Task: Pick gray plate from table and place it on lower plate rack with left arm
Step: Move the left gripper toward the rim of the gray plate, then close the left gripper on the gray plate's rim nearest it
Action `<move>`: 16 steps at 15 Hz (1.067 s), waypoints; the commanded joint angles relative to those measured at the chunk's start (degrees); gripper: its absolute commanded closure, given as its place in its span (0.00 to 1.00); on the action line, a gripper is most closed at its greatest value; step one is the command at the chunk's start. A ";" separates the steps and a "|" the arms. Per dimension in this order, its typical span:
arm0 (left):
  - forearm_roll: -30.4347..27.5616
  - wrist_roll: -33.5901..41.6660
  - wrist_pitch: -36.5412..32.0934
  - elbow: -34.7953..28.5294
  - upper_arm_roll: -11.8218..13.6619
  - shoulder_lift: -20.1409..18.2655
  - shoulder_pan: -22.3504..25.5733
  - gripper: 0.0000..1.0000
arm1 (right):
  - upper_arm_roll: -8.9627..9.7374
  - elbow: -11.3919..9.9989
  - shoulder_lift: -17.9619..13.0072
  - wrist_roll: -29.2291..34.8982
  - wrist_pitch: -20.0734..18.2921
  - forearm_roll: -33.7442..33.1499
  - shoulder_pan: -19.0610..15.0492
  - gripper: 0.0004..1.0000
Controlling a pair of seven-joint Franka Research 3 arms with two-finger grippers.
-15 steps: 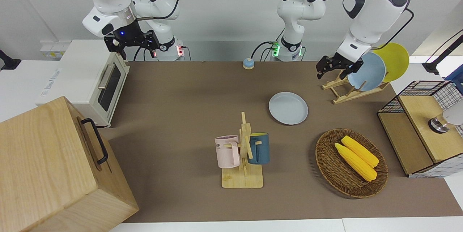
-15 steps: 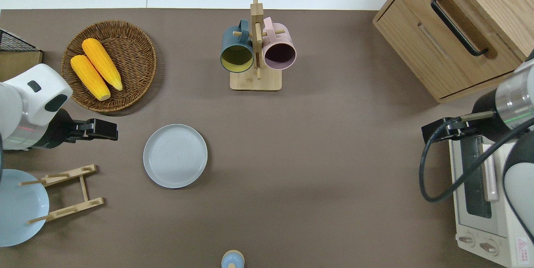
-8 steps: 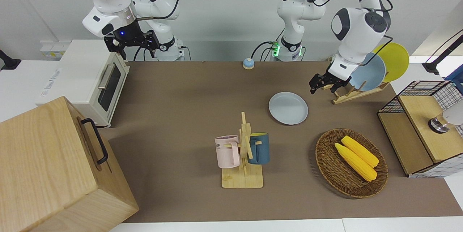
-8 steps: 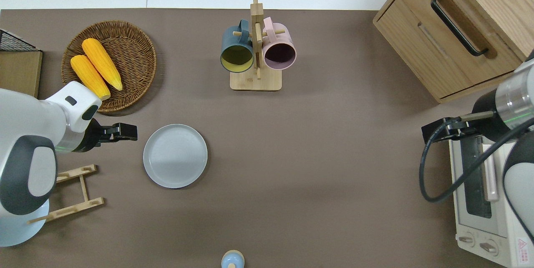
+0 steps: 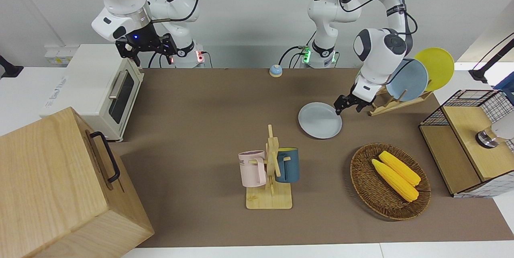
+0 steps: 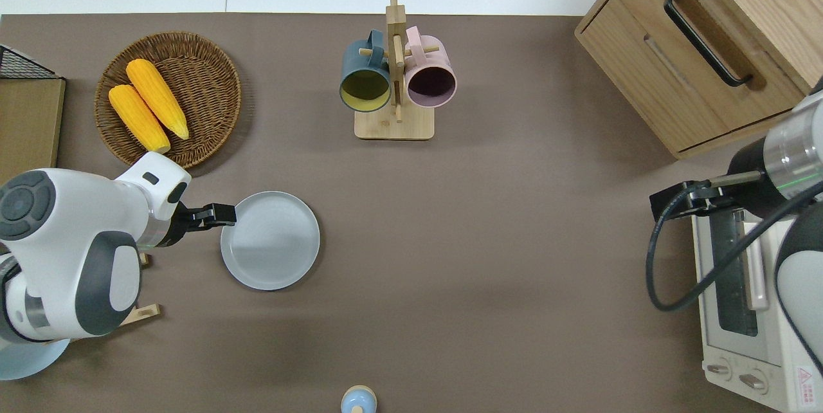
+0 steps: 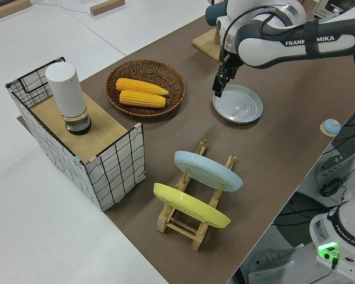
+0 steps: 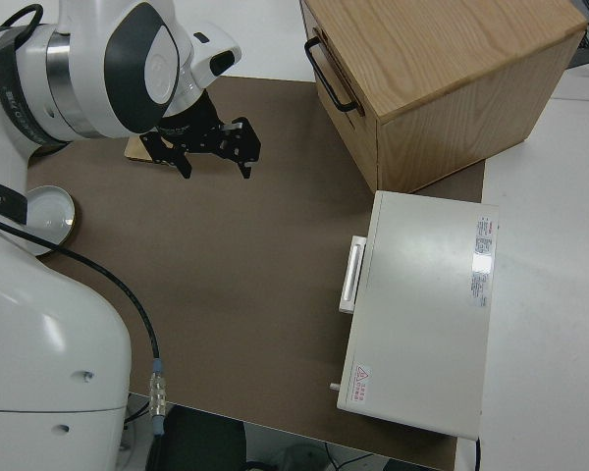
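Note:
The gray plate (image 5: pixel 320 120) (image 6: pixel 270 240) (image 7: pixel 238 103) lies flat on the brown table (image 5: pixel 209 101). My left gripper (image 5: pixel 348 105) (image 6: pixel 222 215) (image 7: pixel 218 89) hangs open, low over the plate's rim on the side toward the left arm's end of the table, and holds nothing. The lower plate rack (image 5: pixel 391 105) (image 7: pixel 196 155) stands nearer to that end, with a light blue plate (image 5: pixel 409 79) and a yellow plate (image 5: pixel 435 67) leaning in its slots. In the overhead view my left arm hides most of the rack. My right gripper (image 5: pixel 146 49) (image 8: pixel 216 157) is parked and open.
A wicker basket (image 5: pixel 361 177) with two corn cobs lies farther from the robots than the plate. A wooden mug stand (image 5: pixel 270 177) holds a pink and a blue mug. A wire shelf (image 5: pixel 466 141), a toaster oven (image 5: pixel 96 89), a wooden cabinet (image 5: pixel 60 185) and a small blue bell (image 5: pixel 275 70) also stand here.
My left arm has swung down and away from the rack toward the gray plate; its gripper now reaches the plate's rim. The plate and the right arm have not moved.

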 commanded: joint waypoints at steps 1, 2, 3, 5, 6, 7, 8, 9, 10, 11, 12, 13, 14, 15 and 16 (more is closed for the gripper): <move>-1.24 -2.88 4.09 -1.27 0.25 3.16 -1.76 0.01 | 1.21 0.33 -0.12 0.68 -0.62 -0.28 -1.32 0.02; -1.24 -2.88 4.80 -1.53 0.25 3.86 -2.20 0.01 | 1.21 0.41 -0.12 0.68 -0.62 -0.28 -1.32 0.02; -1.24 -2.88 5.32 -1.62 0.43 4.39 -2.29 0.01 | 1.21 0.41 -0.12 0.68 -0.62 -0.28 -1.32 0.02; -1.24 -2.88 6.29 -1.71 0.43 5.80 -2.29 0.01 | 1.13 0.33 -0.12 0.68 -0.62 -0.37 -1.32 0.02; -1.24 -2.88 6.73 -1.88 0.43 6.41 -2.29 0.01 | 1.21 0.41 -0.12 0.68 -0.62 -0.28 -1.32 0.02; -1.16 -2.88 7.08 -2.06 0.43 6.77 -2.29 0.01 | 1.21 0.41 -0.12 0.68 -0.62 -0.28 -1.32 0.02; -1.16 -2.88 7.26 -2.23 0.43 6.86 -2.29 0.01 | 1.21 0.41 -0.12 0.68 -0.62 -0.28 -1.32 0.02; -1.07 -2.88 7.26 -2.50 0.43 6.86 -2.29 0.01 | 1.21 0.41 -0.12 0.68 -0.70 -0.28 -1.32 0.02; -1.07 -2.88 7.26 -2.59 0.43 6.86 -2.29 0.01 | 1.21 0.41 -0.20 0.68 -0.71 -0.28 -1.32 0.02; -0.98 -2.88 7.26 -2.59 0.43 7.21 -2.29 0.01 | 1.21 0.41 -0.12 0.68 -0.62 -0.28 -1.32 0.02; -0.98 -2.88 7.61 -2.59 0.43 7.65 -2.29 0.01 | 1.21 0.41 -0.12 0.68 -0.62 -0.28 -1.32 0.02; -0.98 -2.88 8.40 -2.76 0.43 8.26 -2.29 0.01 | 1.13 0.41 -0.12 0.68 -0.62 -0.28 -1.32 0.02; -0.98 -2.88 8.67 -2.94 0.43 8.35 -2.29 0.01 | 1.21 0.41 -0.12 0.68 -0.70 -0.28 -1.32 0.02; -0.89 -2.88 8.67 -3.11 0.43 8.35 -2.38 0.02 | 1.21 0.41 -0.12 0.68 -0.62 -0.28 -1.32 0.02; -0.72 -2.88 8.67 -3.38 0.43 8.35 -2.82 0.05 | 1.21 0.41 -0.12 0.68 -0.62 -0.28 -1.32 0.02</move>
